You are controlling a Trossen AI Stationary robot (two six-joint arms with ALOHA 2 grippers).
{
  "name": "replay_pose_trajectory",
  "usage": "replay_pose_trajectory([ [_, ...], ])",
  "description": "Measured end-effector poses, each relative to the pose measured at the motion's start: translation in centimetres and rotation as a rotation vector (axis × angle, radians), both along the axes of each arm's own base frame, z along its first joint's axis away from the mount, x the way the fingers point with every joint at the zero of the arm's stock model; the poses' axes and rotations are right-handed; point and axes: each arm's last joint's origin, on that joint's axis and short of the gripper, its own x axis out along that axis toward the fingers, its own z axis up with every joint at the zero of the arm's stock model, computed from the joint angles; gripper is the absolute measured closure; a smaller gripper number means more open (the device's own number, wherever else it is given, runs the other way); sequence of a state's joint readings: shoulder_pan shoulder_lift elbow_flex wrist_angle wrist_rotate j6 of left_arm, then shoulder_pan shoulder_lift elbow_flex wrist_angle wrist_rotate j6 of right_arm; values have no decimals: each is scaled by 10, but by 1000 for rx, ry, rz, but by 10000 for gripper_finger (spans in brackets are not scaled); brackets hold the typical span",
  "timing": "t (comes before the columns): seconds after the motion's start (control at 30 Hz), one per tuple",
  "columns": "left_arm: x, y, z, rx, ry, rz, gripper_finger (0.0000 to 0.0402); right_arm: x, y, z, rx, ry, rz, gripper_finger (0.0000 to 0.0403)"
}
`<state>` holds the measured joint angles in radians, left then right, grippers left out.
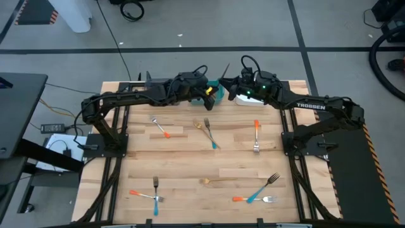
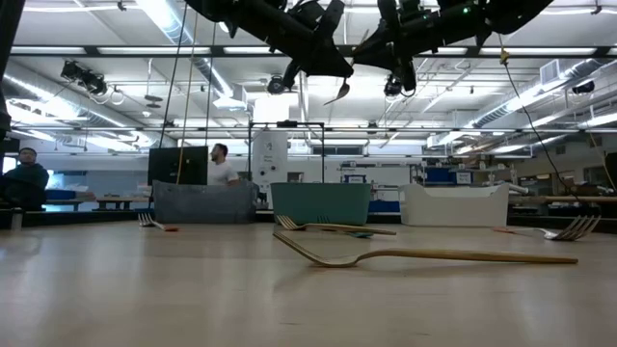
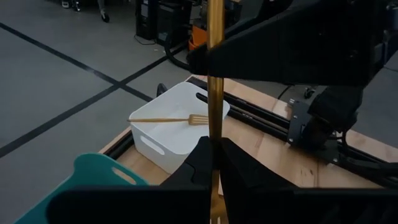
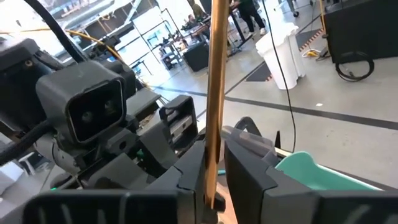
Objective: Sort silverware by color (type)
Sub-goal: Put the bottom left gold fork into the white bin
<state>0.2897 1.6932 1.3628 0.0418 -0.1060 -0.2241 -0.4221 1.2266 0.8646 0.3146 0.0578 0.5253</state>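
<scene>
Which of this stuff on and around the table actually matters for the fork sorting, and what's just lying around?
Job: held gold fork in left gripper, right gripper beside it, raised near the bins; loose gold fork, orange-handled fork, blue-handled fork; grey bin, teal bin, white bin.
Lying about: floor cable, person in background.

bins (image 1: 218, 90) behind forks (image 1: 210, 134) (one fork (image 3: 169, 119) inside), table (image 1: 190, 166)

1. You see a table (image 1: 190, 149) of pale wooden planks with a smooth, faintly shiny surface.
2. Your gold fork (image 2: 424, 255) looks like polished metal, glossy.
3. The white bin (image 3: 163, 134) and teal bin (image 2: 320, 203) look like smooth matt plastic.
</scene>
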Motion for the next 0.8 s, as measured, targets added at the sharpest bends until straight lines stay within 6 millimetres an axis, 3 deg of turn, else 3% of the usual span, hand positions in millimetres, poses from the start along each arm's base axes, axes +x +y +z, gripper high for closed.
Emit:
replay_pose_trajectory([
  [0.23,0,0,0,-2,0,-8,383,0,0,1,-15,-7,-21,317],
  [0.4,0,0,0,0,5,-10,371,0,0,1,-52,10,-17,377],
  [0.6,-2,4,-1,-1,9,2,352,-1,-3,1,-65,24,-48,379],
  [0.8,-9,22,1,-36,-7,-87,334,-8,-14,0,-144,95,-149,379],
])
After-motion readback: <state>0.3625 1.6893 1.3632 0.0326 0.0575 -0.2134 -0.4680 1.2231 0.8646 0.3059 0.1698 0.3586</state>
